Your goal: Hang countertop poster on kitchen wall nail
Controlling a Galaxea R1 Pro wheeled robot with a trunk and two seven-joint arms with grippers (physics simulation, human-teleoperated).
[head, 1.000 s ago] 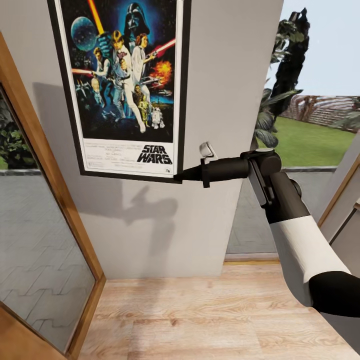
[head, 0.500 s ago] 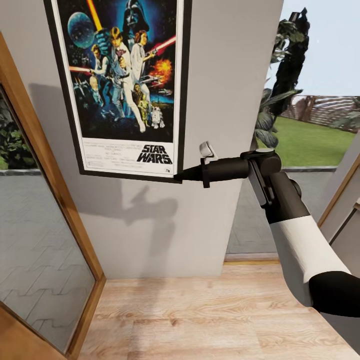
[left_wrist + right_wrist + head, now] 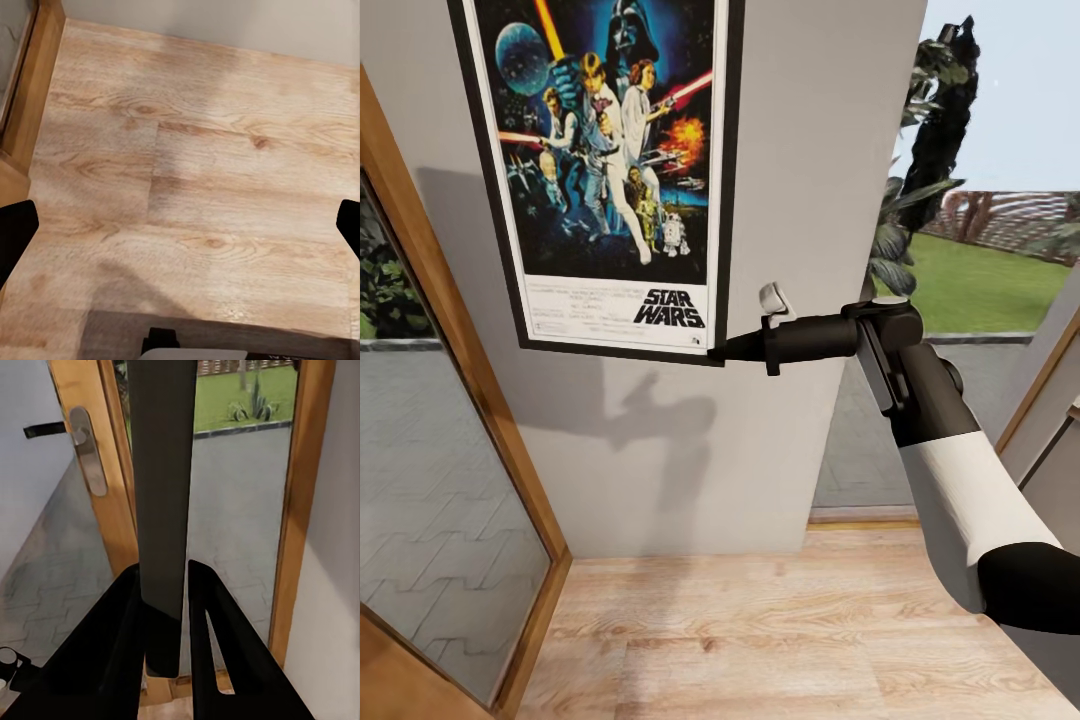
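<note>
The right gripper (image 3: pixel 722 348) is clamped on the lower right corner of the poster (image 3: pixel 615 160), which stands upright against the wall (image 3: pixel 800 150), long axis vertical, extending up-left of the gripper

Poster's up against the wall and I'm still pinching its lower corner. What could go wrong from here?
1. The right end effector grips only the poster's lower right corner, and its top edge is out of frame, so I can't confirm it has caught a nail. Releasing now could drop it onto the wooden floor.
2. The poster hangs slightly tilted; letting go may make it swing or slip.
3. In the right wrist view the fingers clamp the frame edge; pulling away before opening could drag it off.
</note>
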